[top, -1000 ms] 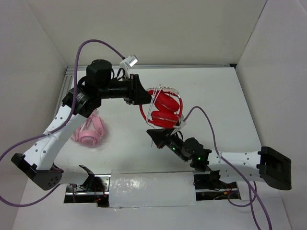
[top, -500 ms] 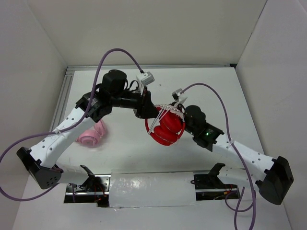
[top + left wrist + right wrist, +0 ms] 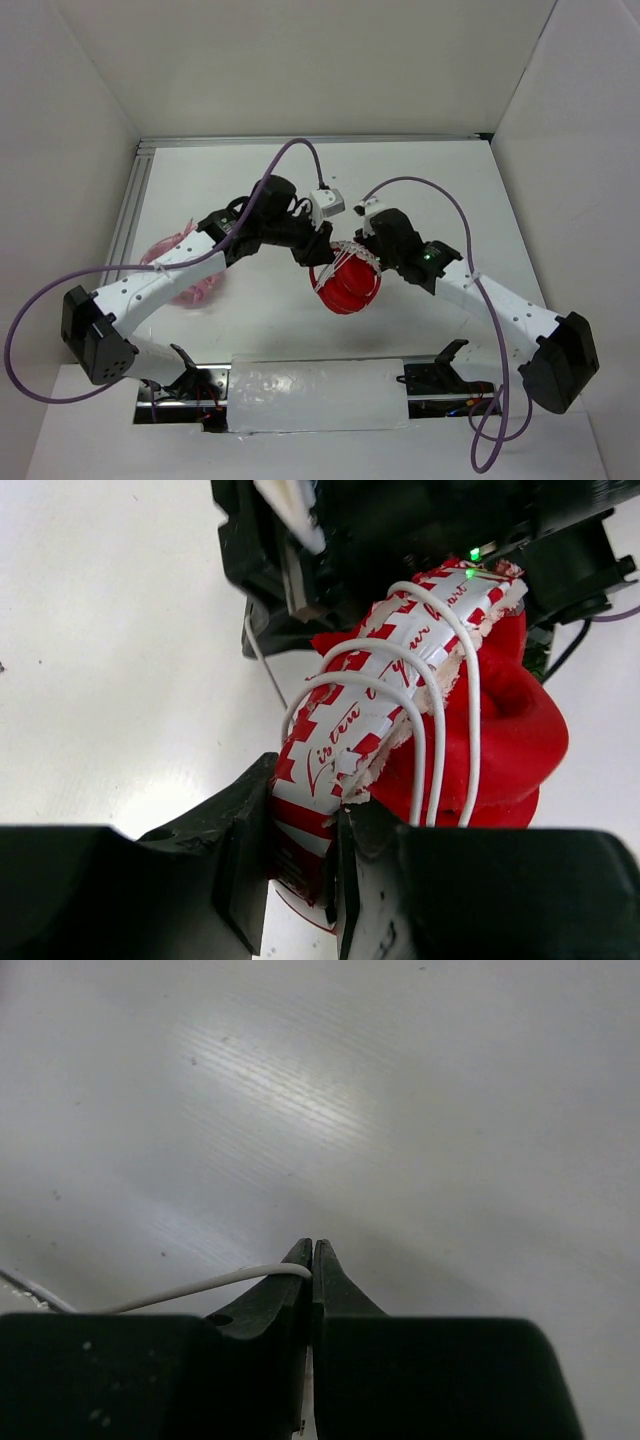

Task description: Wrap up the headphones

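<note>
The red headphones (image 3: 346,284) hang above the table's middle, cups folded together. Several turns of thin white cable (image 3: 438,715) cross the red-and-white patterned headband (image 3: 360,720). My left gripper (image 3: 300,865) is shut on the lower end of that headband, and in the top view this left gripper (image 3: 313,256) meets the headphones from the left. My right gripper (image 3: 312,1250) is shut on the white cable (image 3: 200,1285), which runs off to the left of its tips. From above, the right gripper (image 3: 372,243) sits just over the headphones' upper right side.
Pale pink headphones (image 3: 182,283) lie on the table at the left, partly under the left arm. Purple arm cables loop above both arms. The white table (image 3: 440,180) has walls on three sides and a rail along its left edge.
Both arms have moved lower, carrying the red headphones down. The right arm came from below the headphones around to their upper right, drawing cable over them.
</note>
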